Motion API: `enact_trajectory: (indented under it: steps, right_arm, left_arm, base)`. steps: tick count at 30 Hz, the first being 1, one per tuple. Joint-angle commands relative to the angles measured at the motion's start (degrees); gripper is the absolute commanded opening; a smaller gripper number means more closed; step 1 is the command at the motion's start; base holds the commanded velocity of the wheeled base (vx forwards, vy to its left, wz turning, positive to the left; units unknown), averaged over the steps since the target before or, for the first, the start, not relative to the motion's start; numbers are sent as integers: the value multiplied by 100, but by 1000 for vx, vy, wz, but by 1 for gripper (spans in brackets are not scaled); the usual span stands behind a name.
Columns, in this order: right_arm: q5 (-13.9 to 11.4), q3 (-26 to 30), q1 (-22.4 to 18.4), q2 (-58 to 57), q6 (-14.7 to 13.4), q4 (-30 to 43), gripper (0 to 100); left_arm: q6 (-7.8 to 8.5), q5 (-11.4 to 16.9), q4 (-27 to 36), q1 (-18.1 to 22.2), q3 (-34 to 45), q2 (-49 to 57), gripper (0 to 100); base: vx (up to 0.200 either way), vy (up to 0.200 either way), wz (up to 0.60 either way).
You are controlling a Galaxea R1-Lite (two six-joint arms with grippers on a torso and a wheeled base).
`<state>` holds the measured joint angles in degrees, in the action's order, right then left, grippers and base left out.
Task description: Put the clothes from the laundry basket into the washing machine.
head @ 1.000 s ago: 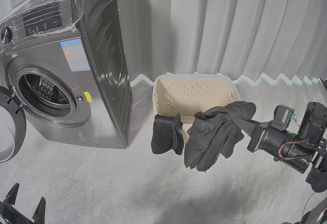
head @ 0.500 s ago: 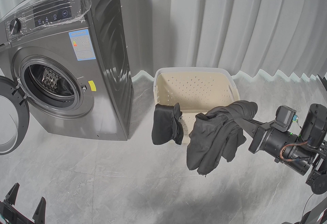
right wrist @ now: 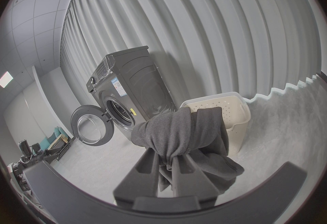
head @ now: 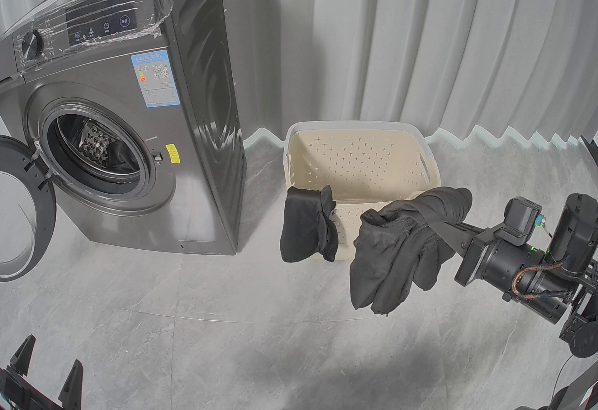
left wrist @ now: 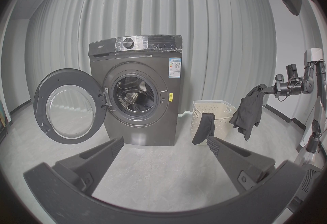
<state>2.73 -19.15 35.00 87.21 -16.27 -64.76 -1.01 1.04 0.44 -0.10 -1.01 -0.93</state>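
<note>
One dark garment [head: 398, 249] hangs gripped in your right hand [right wrist: 171, 167] beside the laundry basket [head: 355, 126], left hand [head: 51, 362] released; next, carry it into the washing machine [head: 199, 118]

**Greys, cream and black throughout**

A dark grey metallic washing machine [head: 205, 118] is marked on its front with a blue-and-white rectangular label [head: 156, 79] and a small yellow sticker [head: 172, 153]. A cream plastic laundry basket [head: 358, 163] is dotted with rows of small star-shaped holes and rimmed in white. A larger charcoal-black cloth garment [head: 398, 249] and a smaller black cloth garment [head: 306, 224] are left plain, unpatterned. White pleated curtains [head: 405, 25] are striped by grey fold shadows. Pale grey floor tiles [head: 249, 330] are faintly marbled.
</note>
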Motion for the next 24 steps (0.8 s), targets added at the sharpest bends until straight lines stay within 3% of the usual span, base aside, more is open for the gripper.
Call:
enact_trajectory:
  steps: [1,19,24]
  right_arm:
    - [-1,-10,-2,6,-7,-2,0]
    - [52,-54,-28,59,142,-11,0]
    - [316,-27,16,59,177,-2,0]
  left_arm:
    - [5,2,0,1,84,93,100]
    - [-48,-7,0,1,84,93,100]
    - [-57,-7,0,1,84,93,100]
  base:
    - [0,200,0]
    - [0,200,0]
    - [0,200,0]
